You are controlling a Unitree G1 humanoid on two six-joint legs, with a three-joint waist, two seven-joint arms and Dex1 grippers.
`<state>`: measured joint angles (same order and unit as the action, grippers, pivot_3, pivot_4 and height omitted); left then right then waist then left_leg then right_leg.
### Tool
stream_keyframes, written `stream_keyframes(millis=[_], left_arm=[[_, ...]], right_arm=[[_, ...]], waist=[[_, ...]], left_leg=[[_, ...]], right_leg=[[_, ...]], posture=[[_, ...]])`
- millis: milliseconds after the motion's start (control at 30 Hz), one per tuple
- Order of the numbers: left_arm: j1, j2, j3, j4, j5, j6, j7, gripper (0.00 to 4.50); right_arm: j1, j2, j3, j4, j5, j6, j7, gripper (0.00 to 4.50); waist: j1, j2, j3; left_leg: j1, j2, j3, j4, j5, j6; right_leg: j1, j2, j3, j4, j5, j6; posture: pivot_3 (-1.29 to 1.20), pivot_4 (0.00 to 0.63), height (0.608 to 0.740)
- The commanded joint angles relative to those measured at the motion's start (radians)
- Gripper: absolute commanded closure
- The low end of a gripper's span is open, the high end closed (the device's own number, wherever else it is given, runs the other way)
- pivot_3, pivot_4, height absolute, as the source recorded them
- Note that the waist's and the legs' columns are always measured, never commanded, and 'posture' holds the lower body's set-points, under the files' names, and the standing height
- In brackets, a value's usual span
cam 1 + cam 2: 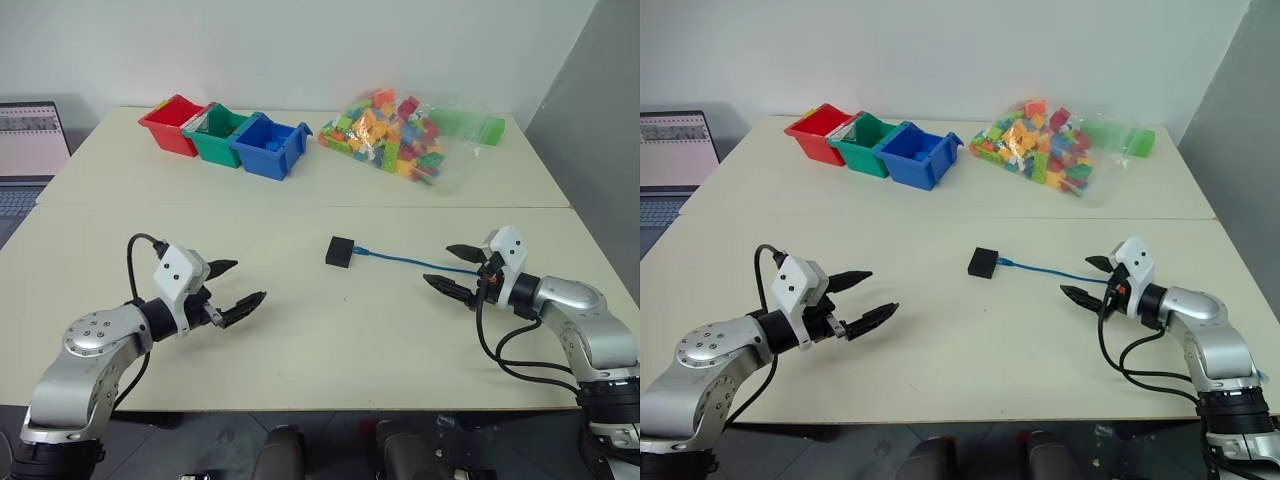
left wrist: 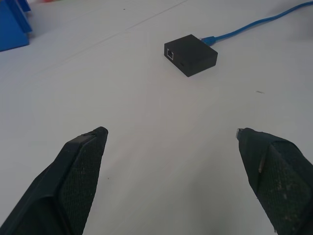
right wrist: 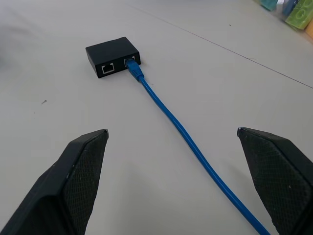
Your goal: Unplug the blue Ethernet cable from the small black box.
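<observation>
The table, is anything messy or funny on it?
Nothing stands out. The blue cable is plugged into the black box, the three bins sit in a row, and the bricks stay in their clear bag. Both grippers are open, holding nothing.

The box (image 1: 340, 251) lies near the middle of the surface (image 1: 300, 330). The cable (image 1: 415, 262) is plugged into the box's right side and runs right along the surface, passing between the fingers of the right hand (image 1: 458, 268), which sits right of the box, apart from it. The left hand (image 1: 232, 288) is well left of the box and nearer the front edge. Behind, three bins (image 1: 228, 135) stand touching in a row at the back left. A bag of bricks (image 1: 405, 135) lies at the back right. A laptop (image 1: 30, 145) stands beyond the surface's left edge.
</observation>
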<state>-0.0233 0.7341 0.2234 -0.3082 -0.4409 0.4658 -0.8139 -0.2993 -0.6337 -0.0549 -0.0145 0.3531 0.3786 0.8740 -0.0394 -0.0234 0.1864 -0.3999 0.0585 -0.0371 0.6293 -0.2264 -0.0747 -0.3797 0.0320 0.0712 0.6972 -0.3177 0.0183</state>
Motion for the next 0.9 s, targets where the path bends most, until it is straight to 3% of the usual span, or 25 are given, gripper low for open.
stream_keyframes(millis=[33, 433, 700, 900], left_arm=[[-0.012, 0.021, 0.034, -0.03, -0.022, 0.004, -0.007, 0.0], [-0.003, 0.039, 0.05, -0.03, 0.007, -0.003, 0.011, 0.0], [-0.019, 0.093, 0.026, 0.038, 0.025, -0.098, -0.106, 0.0], [-0.134, 0.118, -0.014, 0.148, 0.026, -0.136, -0.192, 0.0]], right_arm=[[-0.004, -0.004, -0.013, -0.001, -0.001, -0.031, 0.011, 0.03], [-0.021, 0.004, -0.012, 0.038, -0.009, -0.052, 0.029, 0.03], [-0.038, 0.001, 0.01, 0.007, -0.005, -0.026, 0.05, 0.03], [-0.135, 0.021, 0.146, 0.037, -0.113, -0.028, 0.042, 0.03]], waist=[[0.0, 0.0, 0.0], [0.001, 0.0, 0.0], [0.001, 0.0, 0.0], [0.001, 0.0, 0.0]], left_leg=[[0.0, 0.0, 0.0, 0.0, 0.0, 0.0], [0.0, 0.0, 0.001, 0.0, 0.0, 0.0], [0.0, 0.001, 0.002, 0.0, 0.0, 0.0], [0.001, 0.001, 0.004, 0.0, 0.0, 0.0]], right_leg=[[0.0, 0.0, 0.0, 0.0, 0.0, 0.0], [0.0, 0.0, 0.0, 0.0, 0.0, 0.0], [-0.001, 0.001, 0.0, 0.0, 0.0, 0.0], [-0.001, 0.001, 0.0, 0.0, 0.0, 0.0]], posture=[[0.0, 0.15, 0.74], [0.0, 0.15, 0.74], [0.0, 0.15, 0.74], [0.0, 0.15, 0.74]])
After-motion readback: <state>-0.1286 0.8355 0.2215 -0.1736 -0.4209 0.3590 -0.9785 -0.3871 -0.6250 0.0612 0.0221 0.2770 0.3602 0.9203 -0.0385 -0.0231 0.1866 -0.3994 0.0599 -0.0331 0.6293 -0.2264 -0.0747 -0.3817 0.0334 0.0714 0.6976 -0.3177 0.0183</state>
